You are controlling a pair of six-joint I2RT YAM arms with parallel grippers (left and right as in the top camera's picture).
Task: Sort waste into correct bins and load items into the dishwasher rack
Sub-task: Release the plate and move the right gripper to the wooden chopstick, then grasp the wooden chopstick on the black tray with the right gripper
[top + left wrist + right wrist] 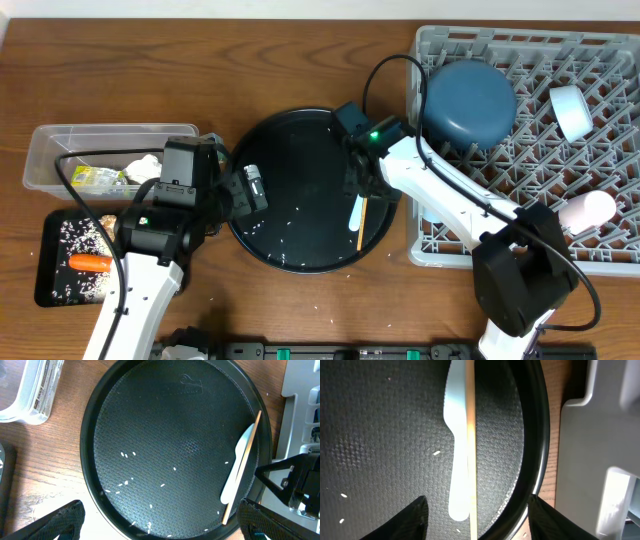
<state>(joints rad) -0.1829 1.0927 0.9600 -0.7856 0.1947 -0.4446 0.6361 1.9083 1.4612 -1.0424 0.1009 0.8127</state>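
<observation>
A white knife (355, 212) and a thin chopstick (361, 226) lie side by side at the right edge of the round black tray (290, 150). My right gripper (359, 185) hangs over their far ends, open. In the right wrist view the knife (456, 435) and chopstick (470, 450) run down between the spread fingers (407, 520), and neither is touched. My left gripper (247, 190) is open over the tray's left side, with only rice grains below it (160, 527). The dishwasher rack (600, 260) holds a dark blue plate (466, 100), a white cup (571, 110) and a pink cup (586, 210).
The clear tub (60, 140) at the left holds a yellow-green wrapper (95, 181) and a white tissue (146, 168). In front of it, the black rectangular tray (48, 270) carries a carrot (90, 263) and rice. The rack's wall (600, 435) stands close to the right of the round tray.
</observation>
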